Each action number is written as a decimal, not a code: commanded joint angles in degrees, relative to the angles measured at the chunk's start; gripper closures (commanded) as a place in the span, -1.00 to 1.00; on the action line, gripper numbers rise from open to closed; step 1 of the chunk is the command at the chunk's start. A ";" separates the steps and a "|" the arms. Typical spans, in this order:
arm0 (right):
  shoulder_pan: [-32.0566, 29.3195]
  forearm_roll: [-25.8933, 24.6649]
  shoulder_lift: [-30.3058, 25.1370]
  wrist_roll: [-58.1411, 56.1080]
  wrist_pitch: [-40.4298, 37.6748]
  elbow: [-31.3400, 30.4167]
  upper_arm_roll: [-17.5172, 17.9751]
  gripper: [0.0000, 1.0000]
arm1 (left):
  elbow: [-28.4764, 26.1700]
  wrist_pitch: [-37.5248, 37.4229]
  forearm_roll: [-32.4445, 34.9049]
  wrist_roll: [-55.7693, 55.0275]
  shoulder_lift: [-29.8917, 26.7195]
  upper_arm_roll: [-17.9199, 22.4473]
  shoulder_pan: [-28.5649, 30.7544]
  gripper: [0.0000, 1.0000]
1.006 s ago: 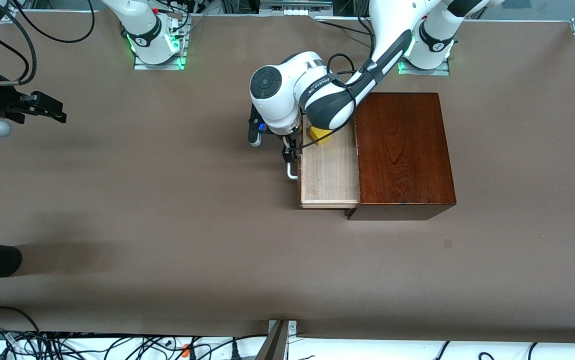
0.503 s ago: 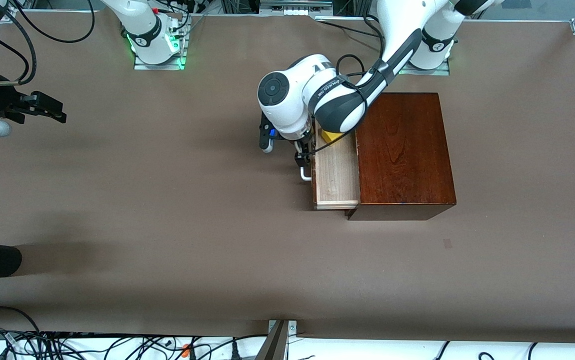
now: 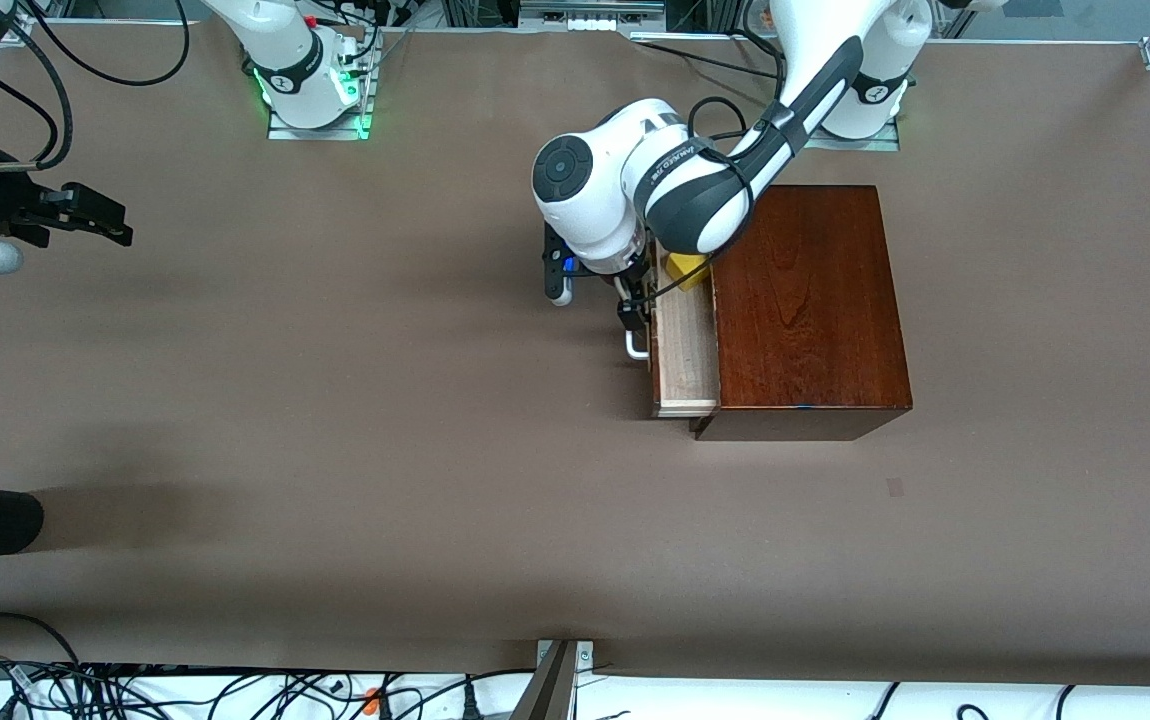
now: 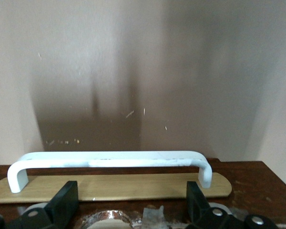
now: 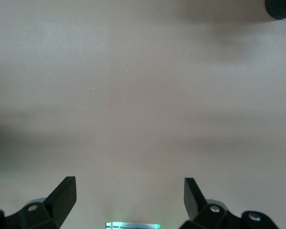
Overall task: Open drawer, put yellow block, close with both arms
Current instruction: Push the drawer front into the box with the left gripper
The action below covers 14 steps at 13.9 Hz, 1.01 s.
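Drawer (image 3: 687, 350) sits only partly pulled out of the dark box (image 3: 805, 300), its pale tray showing as a narrow strip on the side toward the right arm's end of the surface (image 3: 335, 450). I see the block (image 3: 685, 268) lying in the tray at the end farther from the front camera, half hidden under the left arm's wrist. My left end effector (image 3: 633, 318) is down at the drawer front, right at the white handle (image 4: 109, 160); in the left wrist view its fingers (image 4: 64, 202) stand wide apart, one near each end of the handle, gripping nothing. My right end effector (image 3: 100, 215) waits well apart, over bare surface at the right arm's end, and the right wrist view shows its fingers (image 5: 62, 193) spread wide and empty.
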 commanded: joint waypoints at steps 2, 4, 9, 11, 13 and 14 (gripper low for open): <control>-1.11 0.70 0.13 -0.75 -1.13 1.10 0.83 -1.00 | -5.59 -0.92 2.96 -2.41 -3.93 0.09 0.61 -1.00; -1.11 0.70 0.13 -0.75 -1.13 1.10 0.83 -1.00 | -6.03 -1.35 3.49 -2.41 -3.93 0.09 1.58 -1.00; -1.11 0.70 0.13 -0.75 -1.13 1.10 0.83 -1.00 | -7.43 -2.06 3.85 -1.44 -4.19 0.00 3.95 -1.00; -1.11 0.70 0.13 -0.75 -1.48 1.10 0.92 -1.00 | -8.13 -2.23 3.85 -1.18 -4.63 0.00 4.48 -1.00; -1.11 0.70 0.13 -0.75 -1.57 1.10 0.92 -1.00 | -8.40 -2.93 3.85 0.57 -5.59 0.00 4.74 -1.00; -1.11 0.70 0.04 -0.75 -1.57 1.10 0.92 -1.00 | -8.40 -3.63 3.85 1.01 -5.68 -0.09 5.35 -1.00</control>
